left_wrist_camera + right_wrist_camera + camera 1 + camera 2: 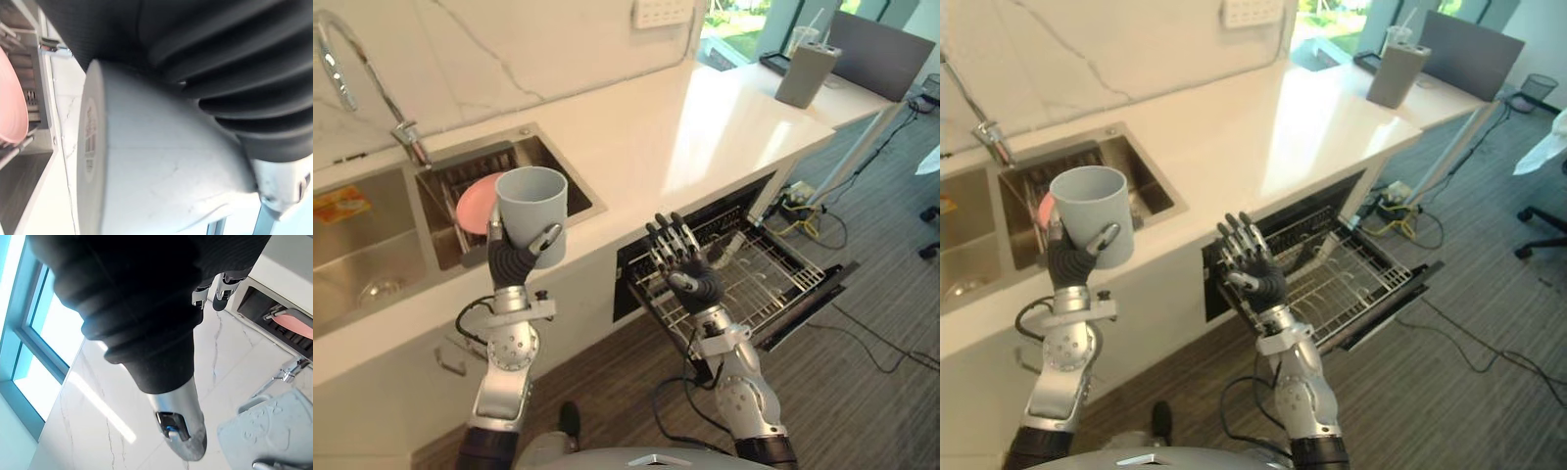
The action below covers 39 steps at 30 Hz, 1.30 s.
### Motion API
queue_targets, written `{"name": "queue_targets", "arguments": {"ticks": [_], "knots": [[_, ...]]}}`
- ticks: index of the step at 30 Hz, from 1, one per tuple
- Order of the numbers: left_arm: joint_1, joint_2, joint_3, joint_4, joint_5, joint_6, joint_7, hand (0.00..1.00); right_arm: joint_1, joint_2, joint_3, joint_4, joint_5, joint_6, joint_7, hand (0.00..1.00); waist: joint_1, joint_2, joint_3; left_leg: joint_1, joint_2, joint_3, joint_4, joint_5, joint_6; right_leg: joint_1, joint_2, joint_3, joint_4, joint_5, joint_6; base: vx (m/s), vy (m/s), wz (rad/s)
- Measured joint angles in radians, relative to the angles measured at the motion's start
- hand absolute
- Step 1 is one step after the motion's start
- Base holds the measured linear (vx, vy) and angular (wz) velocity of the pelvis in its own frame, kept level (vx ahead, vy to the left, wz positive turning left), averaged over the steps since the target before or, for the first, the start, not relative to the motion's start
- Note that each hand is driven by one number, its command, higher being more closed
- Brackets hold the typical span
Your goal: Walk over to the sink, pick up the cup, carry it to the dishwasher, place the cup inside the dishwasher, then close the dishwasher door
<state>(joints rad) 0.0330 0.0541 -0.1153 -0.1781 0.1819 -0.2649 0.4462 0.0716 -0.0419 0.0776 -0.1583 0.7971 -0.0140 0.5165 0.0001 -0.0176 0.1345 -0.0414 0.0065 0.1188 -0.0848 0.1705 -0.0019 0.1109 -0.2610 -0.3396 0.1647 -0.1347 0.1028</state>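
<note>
A pale grey-blue cup (534, 211) is held upright above the counter's front edge, just in front of the sink (563, 176). My left hand (512, 257) is shut on it, fingers and thumb wrapped round its lower half; its side (156, 166) lies against the palm in the left wrist view. My right hand (683, 260) is raised with fingers straight and spread, over the pulled-out wire rack (754, 279) of the open dishwasher (808, 299). The dishwasher door hangs down, open.
A pink plate (478, 204) stands in the sink's rack, behind the cup. A curved tap (357, 73) rises at the back left. A grey box (808, 70) and a dark laptop (886, 51) sit on the far counter. An office chair's base (930, 235) stands at the right.
</note>
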Motion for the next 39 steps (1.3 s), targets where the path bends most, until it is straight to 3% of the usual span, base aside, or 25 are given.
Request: {"name": "queue_targets", "arguments": {"ticks": [5,7,12,19,27,37,39], "knots": [[0.006,-0.005,0.003,0.0,0.127,0.0,0.077,1.0,-0.005,-0.033,0.021,-0.024,0.001,0.024,-0.001,0.0,0.01,0.037,0.013,-0.021,0.034,-0.009,-0.001,0.011,-0.017,0.005,0.051,0.001,-0.052,0.011,0.015,-0.11,-0.033,0.11],[0.007,-0.005,-0.005,-0.001,0.18,0.0,0.107,1.0,-0.005,-0.038,0.032,-0.024,0.003,0.034,-0.002,0.0,0.009,0.041,0.007,-0.033,0.053,-0.005,-0.001,0.022,-0.031,-0.003,0.071,0.001,-0.073,0.019,0.004,-0.05,-0.059,-0.15],[0.007,-0.005,-0.028,0.004,0.225,0.006,0.142,1.0,-0.004,-0.037,0.041,-0.024,0.001,0.043,-0.002,0.0,0.001,0.04,0.003,-0.05,0.072,0.02,0.0,0.04,-0.039,-0.008,0.087,0.006,-0.126,0.074,0.026,0.02,-0.041,-0.17],[-0.005,-0.007,-0.098,0.048,0.352,0.043,0.202,1.0,-0.006,-0.047,0.084,-0.024,0.044,0.084,-0.014,0.0,-0.003,0.044,-0.001,-0.046,0.077,0.02,-0.001,0.056,-0.048,-0.004,0.092,0.006,-0.125,0.084,0.044,0.02,-0.031,-0.02],[-0.016,-0.006,-0.163,0.108,0.422,0.098,0.272,1.0,-0.063,-0.047,0.177,-0.023,0.105,0.086,-0.209,0.0,0.003,0.06,-0.037,-0.045,0.079,0.013,-0.002,0.045,-0.044,-0.005,0.093,0.001,-0.115,0.077,0.033,-0.07,0.008,0.04],[-0.016,0.005,-0.246,0.118,0.45,0.115,0.265,1.0,-0.154,-0.045,0.231,-0.018,0.121,0.089,-0.356,0.0,0.026,0.062,-0.073,-0.065,0.073,-0.015,-0.001,0.053,-0.045,-0.004,0.094,-0.026,-0.121,0.083,0.03,-0.03,-0.005,0.08],[-0.031,0.006,-0.268,0.132,0.45,0.123,0.259,1.0,-0.184,-0.045,0.244,-0.015,0.134,0.108,-0.379,0.0,0.031,0.068,-0.08,-0.065,0.073,-0.022,-0.001,0.062,-0.045,-0.003,0.095,-0.027,-0.122,0.082,0.031,0.0,0.0,0.0]]}}
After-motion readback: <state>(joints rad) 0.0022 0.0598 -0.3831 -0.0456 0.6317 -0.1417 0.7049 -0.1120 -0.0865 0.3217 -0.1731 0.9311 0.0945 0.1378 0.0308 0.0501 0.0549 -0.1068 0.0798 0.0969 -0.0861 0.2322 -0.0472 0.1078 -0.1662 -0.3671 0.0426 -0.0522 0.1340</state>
